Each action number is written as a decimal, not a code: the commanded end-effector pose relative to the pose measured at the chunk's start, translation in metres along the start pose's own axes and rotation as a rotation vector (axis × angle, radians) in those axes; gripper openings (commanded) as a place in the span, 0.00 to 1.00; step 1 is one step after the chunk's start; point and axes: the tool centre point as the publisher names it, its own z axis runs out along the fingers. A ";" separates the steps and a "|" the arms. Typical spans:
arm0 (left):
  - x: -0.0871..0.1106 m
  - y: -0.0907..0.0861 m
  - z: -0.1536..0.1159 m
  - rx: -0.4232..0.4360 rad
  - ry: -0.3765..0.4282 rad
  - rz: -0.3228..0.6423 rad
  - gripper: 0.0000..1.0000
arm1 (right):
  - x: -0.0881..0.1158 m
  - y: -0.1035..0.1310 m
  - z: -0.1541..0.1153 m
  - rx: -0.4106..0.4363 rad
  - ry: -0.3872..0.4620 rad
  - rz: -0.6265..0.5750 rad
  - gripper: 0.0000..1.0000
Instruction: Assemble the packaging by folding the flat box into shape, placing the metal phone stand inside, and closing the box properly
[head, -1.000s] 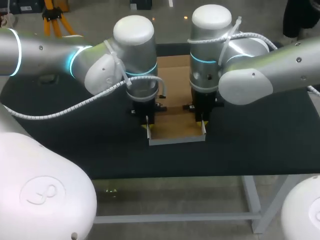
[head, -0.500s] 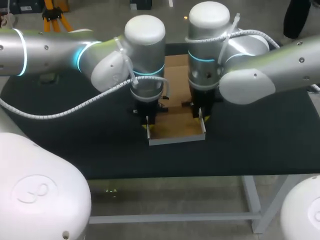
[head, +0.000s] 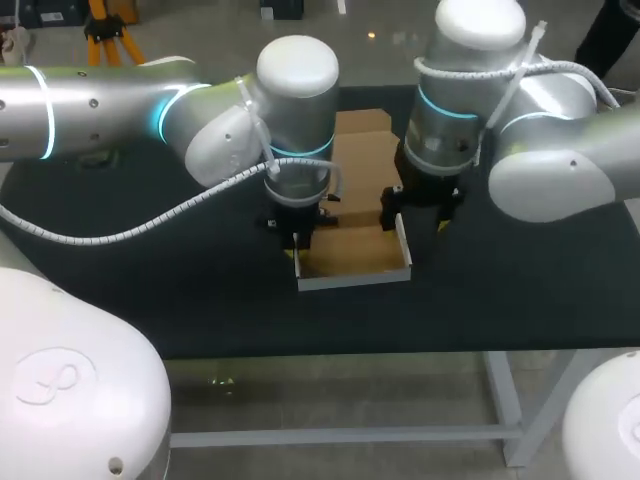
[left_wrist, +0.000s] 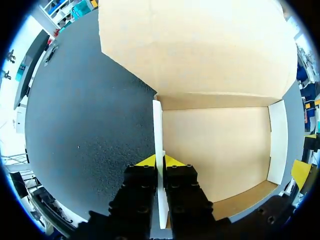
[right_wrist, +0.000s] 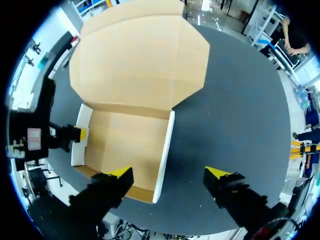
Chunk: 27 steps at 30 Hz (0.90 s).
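Head view: cardboard box (head: 355, 250) mid tabletop (head: 150, 290), tray open upward, w/ near, left & right walls raised. Lid flap (head: 362, 150) flat on the far side. Left gripper (head: 296, 243) down at tray's left wall, right gripper (head: 420, 212) higher, above right wall (head: 404, 240). Can't read either jaws' state from here, wrists and arm bodies in the way.

Left wrist view settles the left side: jaws narrow, clamped on box's left wall (left_wrist: 158, 130) from both sides, yellow tips just showing either side of its white edge. Tray floor & lid flap visible to the right and far of it.

Right wrist view settles the other: jaws wide, holding nothing, hovering clear of the box. Right wall below and btwn the tips, not touched; one tip over tray floor, the other over bare tabletop. Also in that view, across the tray: left gripper (right_wrist: 80, 135) at the left wall.
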 end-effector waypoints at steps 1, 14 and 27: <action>-0.003 0.007 0.007 0.013 0.009 0.004 0.00 | -0.014 -0.015 -0.013 -0.121 0.090 -0.034 1.00; -0.008 0.007 0.001 0.038 0.014 0.010 0.00 | -0.028 -0.031 -0.031 -0.260 0.244 -0.267 1.00; -0.014 0.005 -0.003 0.070 0.027 0.038 0.00 | -0.027 -0.047 -0.048 -0.332 0.321 -0.592 1.00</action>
